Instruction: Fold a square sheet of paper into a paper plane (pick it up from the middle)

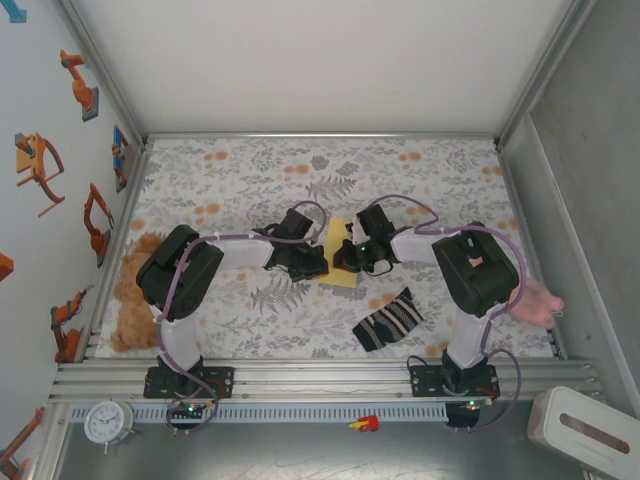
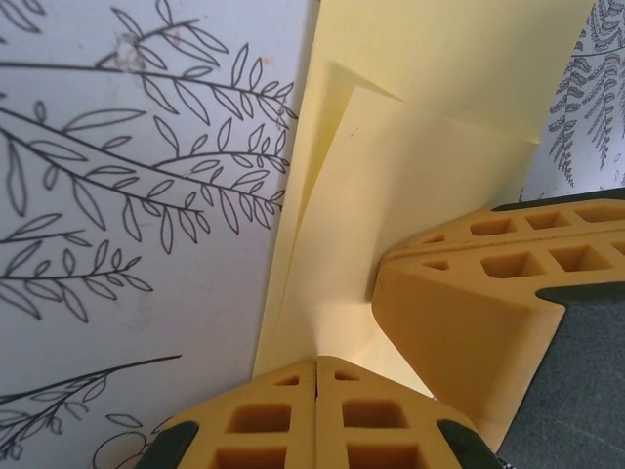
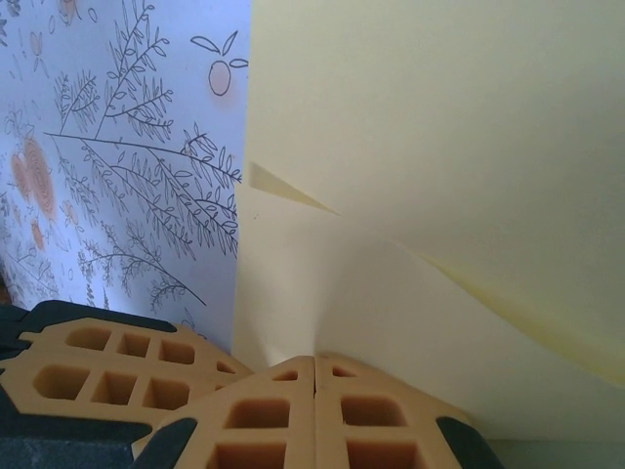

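**A:** Where is the square sheet of paper [image 1: 342, 281], and what has hold of it?

**B:** The pale-yellow sheet lies on the floral tablecloth [image 1: 240, 170], just beyond the black-and-white striped sock [image 1: 389, 320] and slightly to the sock's left. Both arms bend inward over it. The left gripper [image 2: 316, 367] has its yellow fingers pressed together. The paper runs right down into the seam between them, so it appears to be pinching the sheet. The right gripper [image 3: 314, 363] is pressed together too. Soft creases fan out from its tips, which reads as a second pinch on the same sheet. The two grippers sit just beside each other over the paper, beyond the sock.

**A:** How much folding is done?

**B:** Some, judging by the layers. In the left wrist view, one flap lies over another layer with a slanted edge. In the right wrist view, a diagonal fold edge crosses the sheet and a small corner lifts beside it. From above, the arms cover much of the paper, so its outline cannot be read.

**A:** And what is left?

**B:** Probably most of it. Nothing yet shows the sharp nose or the lengthwise crease of a paper plane. The double pinch suggests a fold being made or pressed, though which fold cannot be told. The sock lies flat, apart from the sheet, and touches neither gripper.
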`<action>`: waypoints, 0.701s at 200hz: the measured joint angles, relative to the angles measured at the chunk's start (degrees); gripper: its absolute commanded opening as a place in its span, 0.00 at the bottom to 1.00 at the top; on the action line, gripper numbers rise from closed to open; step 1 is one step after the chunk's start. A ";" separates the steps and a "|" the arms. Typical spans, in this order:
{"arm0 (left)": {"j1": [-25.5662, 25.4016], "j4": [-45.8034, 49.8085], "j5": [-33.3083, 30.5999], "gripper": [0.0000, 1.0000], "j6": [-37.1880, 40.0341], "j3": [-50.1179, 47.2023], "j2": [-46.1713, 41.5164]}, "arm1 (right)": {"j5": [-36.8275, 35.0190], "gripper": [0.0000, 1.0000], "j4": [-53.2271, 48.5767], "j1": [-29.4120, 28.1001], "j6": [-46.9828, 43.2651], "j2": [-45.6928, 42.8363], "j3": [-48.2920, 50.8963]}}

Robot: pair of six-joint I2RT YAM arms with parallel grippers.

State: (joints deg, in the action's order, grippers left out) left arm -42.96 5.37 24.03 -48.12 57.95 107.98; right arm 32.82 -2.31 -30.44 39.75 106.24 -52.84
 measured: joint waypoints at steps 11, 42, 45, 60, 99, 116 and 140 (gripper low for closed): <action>0.00 0.00 -0.07 0.04 0.22 -0.11 -0.09 | 0.42 0.00 0.02 0.20 -0.20 0.15 0.00; -0.07 1.05 -0.63 0.04 1.99 -1.68 -1.70 | 1.09 0.00 0.17 0.37 -0.44 0.50 -0.09; -0.09 1.40 -0.70 0.04 2.27 -1.77 -1.90 | 1.14 0.00 0.20 0.37 -0.44 0.57 -0.11; -0.20 3.37 -1.27 0.04 3.78 -1.97 -2.67 | 1.68 0.00 0.42 0.37 -0.44 0.81 -0.17; -0.57 9.09 -2.67 0.04 6.56 -1.88 -4.61 | 2.32 0.00 0.70 0.42 -0.42 1.07 -0.22; -0.63 10.56 -3.26 0.04 6.67 -1.88 -5.57 | 2.34 0.00 0.66 0.42 -0.42 1.07 -0.28; -0.61 8.28 -3.26 0.04 5.90 -1.68 -6.58 | 2.36 0.00 0.66 0.44 -0.42 1.09 -0.28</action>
State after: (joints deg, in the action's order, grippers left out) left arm -43.57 13.65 20.78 -42.22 56.27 101.41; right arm 35.18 -1.65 -30.00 39.33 107.33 -53.12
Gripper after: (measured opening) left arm 0.065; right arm 0.049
